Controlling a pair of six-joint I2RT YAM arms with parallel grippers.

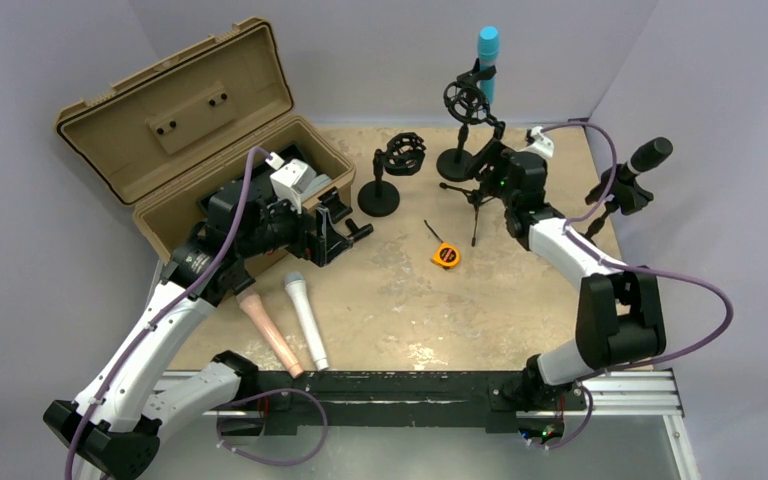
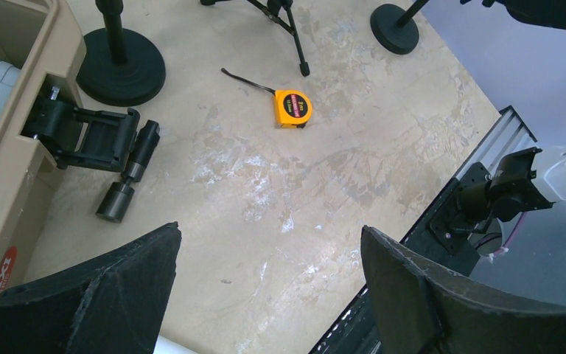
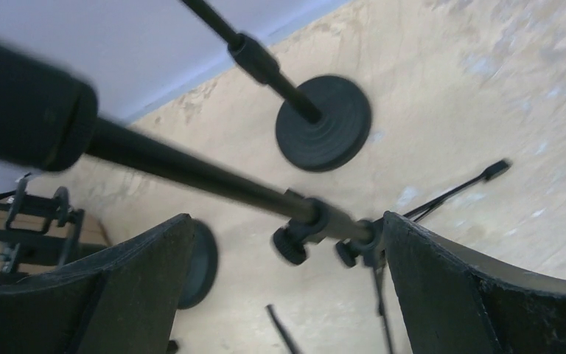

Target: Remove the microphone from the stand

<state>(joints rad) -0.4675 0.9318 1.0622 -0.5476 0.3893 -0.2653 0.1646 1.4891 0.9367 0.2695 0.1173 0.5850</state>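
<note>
A blue microphone (image 1: 487, 50) stands upright in a shock-mount stand (image 1: 465, 105) at the back. A black microphone (image 1: 650, 155) sits tilted on a stand at the right edge. My right gripper (image 1: 490, 162) is open above a small tripod stand (image 1: 475, 200). In the right wrist view the tripod's pole (image 3: 191, 173) crosses between my open fingers (image 3: 287, 217), with a thick, blurred black cylinder (image 3: 22, 110) at its upper end. My left gripper (image 1: 310, 245) is open and empty over the table beside the case; its view (image 2: 269, 228) shows bare tabletop between the fingers.
An open tan case (image 1: 210, 140) stands at the left. An empty shock-mount stand (image 1: 397, 160), an orange tape measure (image 1: 446, 255), a black clip (image 2: 88, 136), a pink microphone (image 1: 270, 330) and a white microphone (image 1: 307, 320) are on the table.
</note>
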